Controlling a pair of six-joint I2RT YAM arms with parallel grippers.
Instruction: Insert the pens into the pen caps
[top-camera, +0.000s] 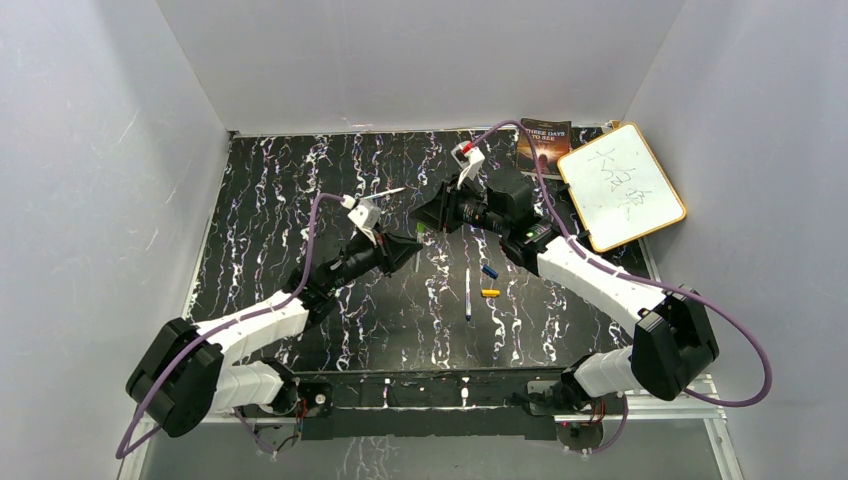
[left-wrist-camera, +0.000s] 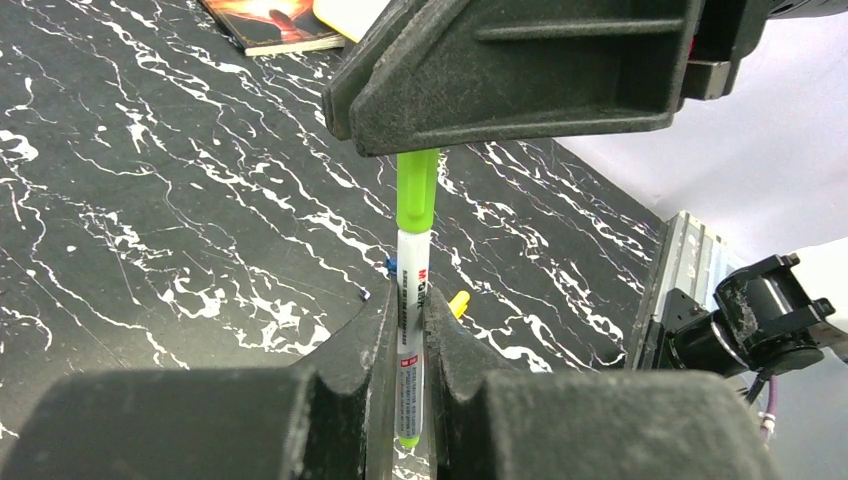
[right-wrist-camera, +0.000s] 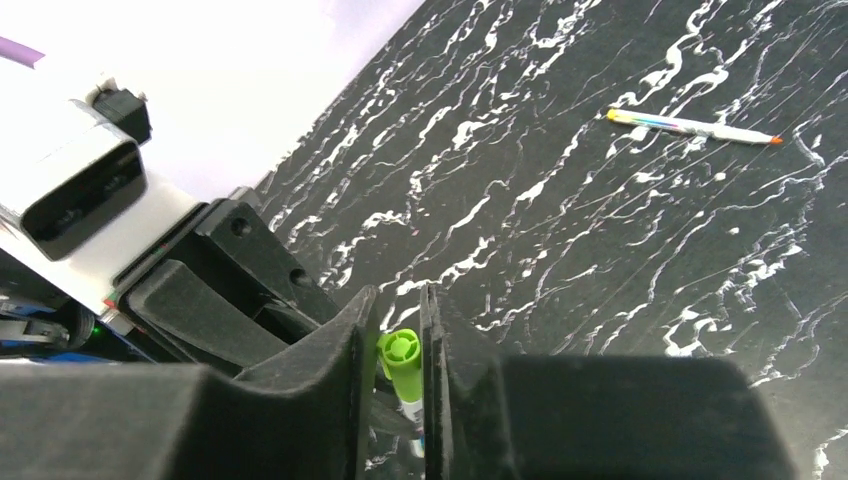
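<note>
My left gripper (top-camera: 410, 250) (left-wrist-camera: 405, 300) is shut on a white green-ended pen (left-wrist-camera: 411, 300), which stands upright between its fingers. A green pen cap (left-wrist-camera: 417, 190) (right-wrist-camera: 400, 352) sits on the pen's upper end. My right gripper (top-camera: 432, 218) (right-wrist-camera: 398, 300) comes from the opposite side, its fingers (left-wrist-camera: 520, 80) closed round that cap. A blue-ended pen (top-camera: 467, 293) lies on the table, with a blue cap (top-camera: 489, 271) and a yellow cap (top-camera: 490, 293) just right of it. A third whitish pen (top-camera: 385, 193) (right-wrist-camera: 690, 126) lies further back on the left.
A yellow-framed whiteboard (top-camera: 622, 186) leans at the back right, with a book (top-camera: 544, 143) (left-wrist-camera: 270, 25) beside it. White walls enclose the black marbled table (top-camera: 270, 220) on three sides. An aluminium rail (top-camera: 430, 385) runs along the near edge.
</note>
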